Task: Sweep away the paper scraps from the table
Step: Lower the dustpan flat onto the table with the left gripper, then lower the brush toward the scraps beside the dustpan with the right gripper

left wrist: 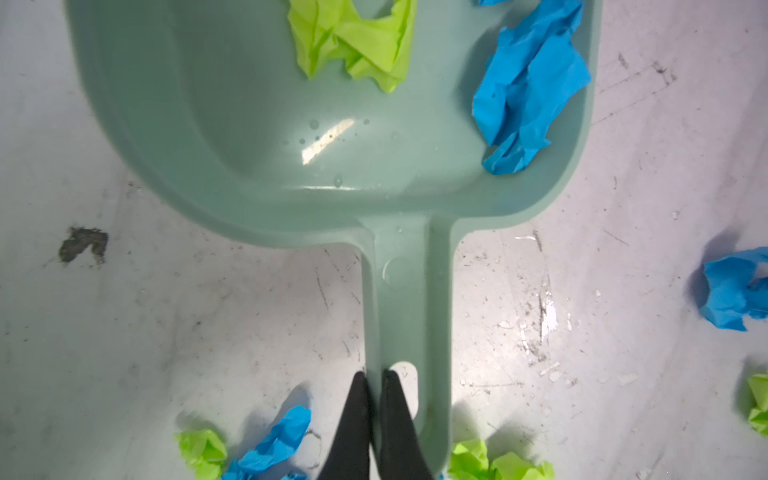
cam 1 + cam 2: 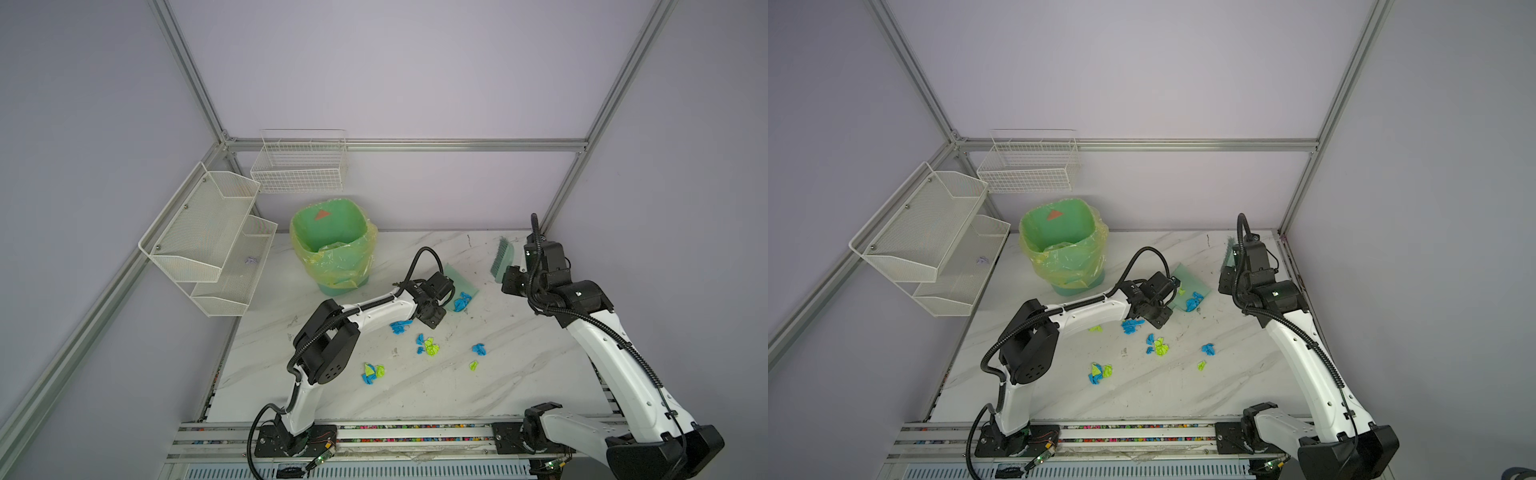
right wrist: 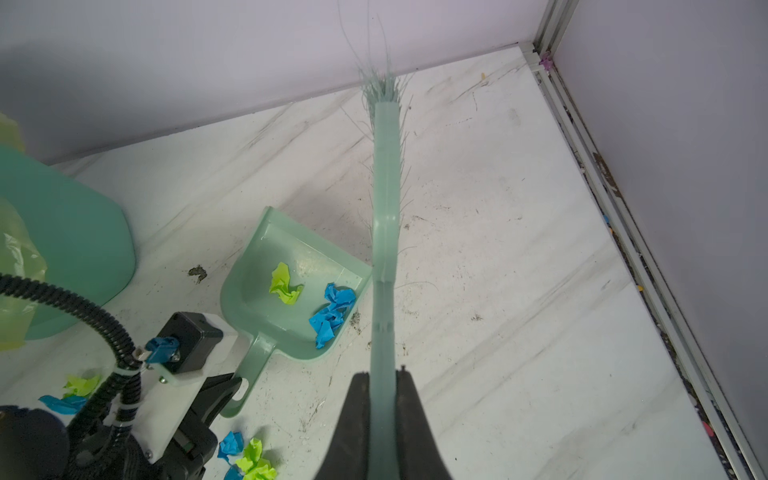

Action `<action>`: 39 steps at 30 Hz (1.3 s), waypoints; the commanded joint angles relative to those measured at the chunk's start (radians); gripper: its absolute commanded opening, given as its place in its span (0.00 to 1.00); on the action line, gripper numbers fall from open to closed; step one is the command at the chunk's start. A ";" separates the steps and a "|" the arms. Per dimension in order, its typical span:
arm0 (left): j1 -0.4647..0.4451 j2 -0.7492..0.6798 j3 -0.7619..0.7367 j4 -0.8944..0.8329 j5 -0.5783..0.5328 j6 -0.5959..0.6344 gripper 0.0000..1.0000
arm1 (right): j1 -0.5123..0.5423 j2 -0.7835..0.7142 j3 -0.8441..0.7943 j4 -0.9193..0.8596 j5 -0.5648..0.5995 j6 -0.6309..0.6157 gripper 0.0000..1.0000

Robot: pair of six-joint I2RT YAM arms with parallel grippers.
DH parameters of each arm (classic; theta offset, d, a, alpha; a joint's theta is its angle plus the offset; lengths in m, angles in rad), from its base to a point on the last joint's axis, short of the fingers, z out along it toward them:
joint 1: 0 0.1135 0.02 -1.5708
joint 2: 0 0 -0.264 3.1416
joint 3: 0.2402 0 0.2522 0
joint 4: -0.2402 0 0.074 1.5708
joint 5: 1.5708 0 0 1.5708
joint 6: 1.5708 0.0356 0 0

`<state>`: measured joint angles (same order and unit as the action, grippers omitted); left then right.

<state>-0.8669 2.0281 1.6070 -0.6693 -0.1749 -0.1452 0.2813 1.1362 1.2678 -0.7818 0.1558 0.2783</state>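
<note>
Left gripper (image 1: 374,374) clamped on dustpan (image 1: 291,166) handle. Right gripper (image 3: 383,374) clamped on brush (image 3: 386,187). Scraps (image 2: 430,347) mostly loose on table (image 2: 498,386).

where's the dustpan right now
In both top views the dustpan lies on the table just right of the green bin, its handle pinched by the left gripper.

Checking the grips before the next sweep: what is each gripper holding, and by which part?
Left gripper pinches the dustpan by its handle end; right gripper clamps the brush by its handle.
</note>
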 commanded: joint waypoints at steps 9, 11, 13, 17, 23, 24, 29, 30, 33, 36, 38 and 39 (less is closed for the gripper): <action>0.003 -0.134 0.083 -0.101 -0.061 0.061 0.00 | -0.003 -0.024 -0.022 -0.065 -0.031 0.030 0.00; 0.003 -0.163 0.079 -0.140 -0.051 0.074 0.00 | -0.003 -0.006 -0.024 -0.110 -0.024 0.047 0.00; 0.003 -0.191 0.082 -0.184 -0.030 0.081 0.00 | -0.003 0.015 -0.024 -0.158 -0.016 0.057 0.00; 0.003 -0.255 0.069 -0.256 0.013 0.083 0.00 | -0.004 0.027 -0.014 -0.263 0.034 0.087 0.00; 0.004 -0.312 0.029 -0.335 0.168 0.091 0.00 | -0.004 0.062 0.009 -0.425 0.093 0.093 0.00; 0.003 -0.317 0.020 -0.342 0.188 0.083 0.00 | -0.003 0.058 0.005 -0.432 0.084 0.097 0.00; 0.000 -0.346 -0.061 -0.351 0.262 0.070 0.00 | 0.023 0.064 -0.025 -0.488 0.018 0.129 0.00; 0.000 -0.352 -0.076 -0.351 0.259 0.069 0.00 | 0.024 0.064 -0.030 -0.495 0.004 0.135 0.00; 0.000 -0.380 -0.122 -0.349 0.269 0.068 0.00 | 0.046 0.073 -0.016 -0.542 0.000 0.161 0.00; 0.000 -0.396 -0.148 -0.351 0.271 0.087 0.00 | 0.092 0.101 -0.017 -0.581 -0.028 0.170 0.00; 0.000 -0.394 -0.145 -0.362 0.261 0.099 0.00 | 0.100 0.101 -0.053 -0.584 -0.070 0.171 0.00; 0.001 -0.396 -0.142 -0.365 0.260 0.103 0.00 | 0.101 0.100 -0.068 -0.584 -0.085 0.178 0.00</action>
<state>-0.8654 1.6787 1.4879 -1.0378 0.0662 -0.0666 0.3710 1.2331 1.2381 -1.2938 0.1188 0.4244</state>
